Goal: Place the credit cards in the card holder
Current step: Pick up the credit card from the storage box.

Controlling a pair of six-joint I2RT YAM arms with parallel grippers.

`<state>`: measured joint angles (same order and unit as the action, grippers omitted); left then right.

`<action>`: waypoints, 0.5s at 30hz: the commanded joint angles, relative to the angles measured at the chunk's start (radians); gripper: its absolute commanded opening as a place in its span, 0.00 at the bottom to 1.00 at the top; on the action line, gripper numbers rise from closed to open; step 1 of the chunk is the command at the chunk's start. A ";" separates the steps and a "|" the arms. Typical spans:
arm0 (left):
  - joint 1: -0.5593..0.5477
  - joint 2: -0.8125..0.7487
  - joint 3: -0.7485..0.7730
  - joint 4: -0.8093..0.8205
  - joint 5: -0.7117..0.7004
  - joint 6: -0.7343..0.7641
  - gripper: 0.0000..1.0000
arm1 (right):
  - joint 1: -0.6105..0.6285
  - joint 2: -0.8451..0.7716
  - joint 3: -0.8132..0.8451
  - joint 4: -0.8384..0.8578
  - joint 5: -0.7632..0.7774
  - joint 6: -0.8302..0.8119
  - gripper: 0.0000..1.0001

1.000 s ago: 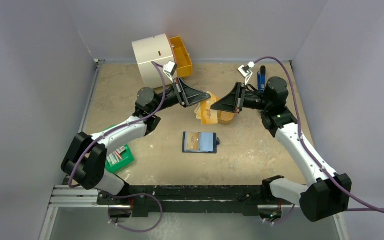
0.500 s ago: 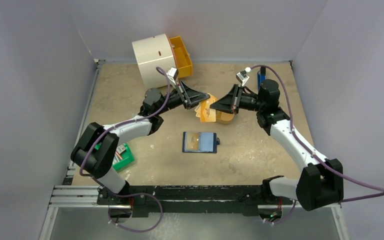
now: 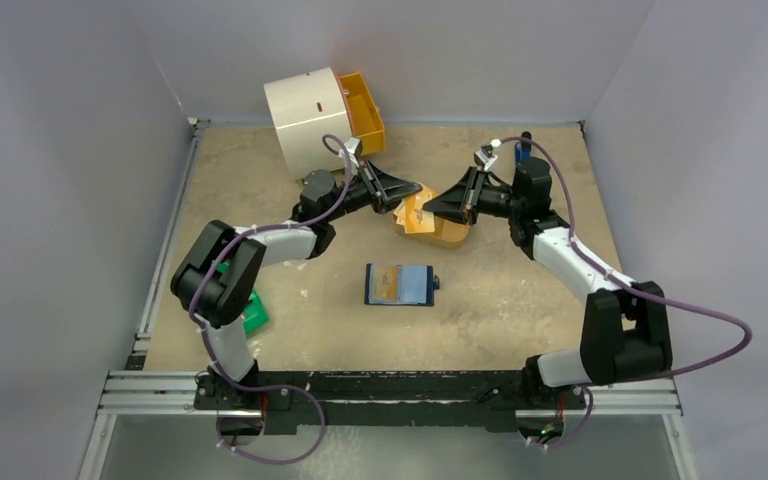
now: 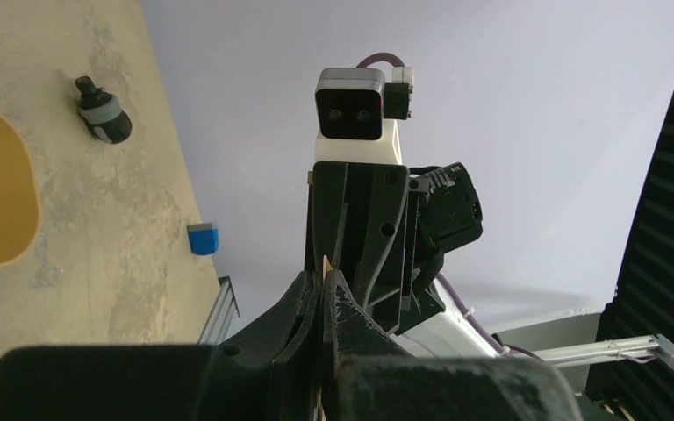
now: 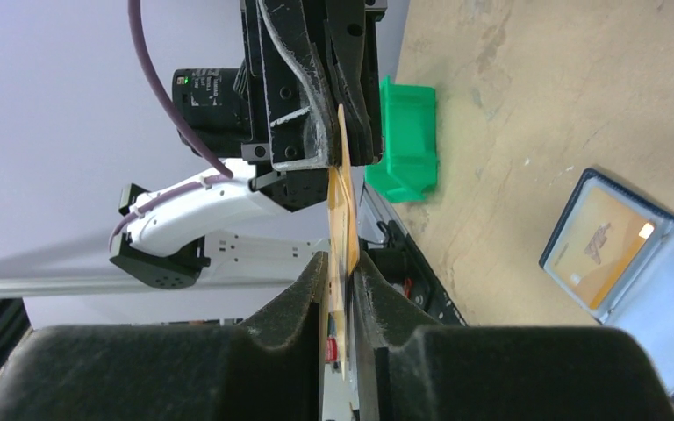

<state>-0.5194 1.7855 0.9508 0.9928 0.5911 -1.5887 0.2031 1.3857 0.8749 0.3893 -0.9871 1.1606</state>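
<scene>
The card holder (image 3: 400,284) lies open on the table's middle, one tan credit card (image 3: 386,283) in its left pocket. It also shows in the right wrist view, the card holder (image 5: 632,263) at the right edge. Above the orange tray (image 3: 450,235), my two grippers meet tip to tip. My left gripper (image 3: 412,190) is shut on a thin card edge (image 4: 325,263). The same credit cards (image 5: 342,219) run down between the fingers of my right gripper (image 5: 340,263), whose jaws stand slightly apart around them. More cards (image 3: 415,215) fan out below the tips.
A white cylinder (image 3: 305,110) and a yellow bin (image 3: 365,110) stand at the back. A green box (image 3: 250,312) sits by the left arm. A blue object (image 3: 522,152) stands behind the right arm, and a small black and grey object (image 4: 103,117) lies past the tray.
Both arms have folded in, lowering the grippers over the tray, still tip to tip. The right gripper's jaws have parted a little around the cards; the left stays shut.
</scene>
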 commanded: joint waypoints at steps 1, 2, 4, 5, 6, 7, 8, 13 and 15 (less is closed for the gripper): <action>0.027 0.073 0.076 0.006 -0.032 0.012 0.00 | -0.009 0.038 0.033 0.135 -0.086 0.038 0.19; 0.028 0.084 0.087 0.006 -0.030 0.012 0.00 | -0.011 0.046 0.038 0.139 -0.089 0.038 0.20; 0.029 0.101 0.100 0.006 -0.029 0.012 0.00 | -0.015 0.063 0.046 0.138 -0.096 0.032 0.22; 0.031 0.108 0.106 0.006 -0.027 0.012 0.00 | -0.017 0.071 0.050 0.139 -0.099 0.031 0.23; 0.032 0.116 0.110 0.006 -0.027 0.012 0.00 | -0.020 0.078 0.053 0.141 -0.104 0.029 0.25; 0.036 0.123 0.114 0.007 -0.025 0.010 0.00 | -0.023 0.086 0.055 0.144 -0.109 0.029 0.26; 0.037 0.130 0.117 0.011 -0.024 0.008 0.00 | -0.025 0.092 0.058 0.145 -0.114 0.029 0.27; 0.055 0.154 0.123 0.039 -0.022 -0.014 0.00 | -0.030 0.107 0.066 0.118 -0.129 0.006 0.31; 0.062 0.161 0.125 0.055 -0.022 -0.026 0.00 | -0.030 0.110 0.066 0.085 -0.136 -0.016 0.29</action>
<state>-0.4862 1.9278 1.0382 0.9890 0.5919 -1.6035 0.1745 1.5055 0.8879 0.4603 -1.0405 1.1740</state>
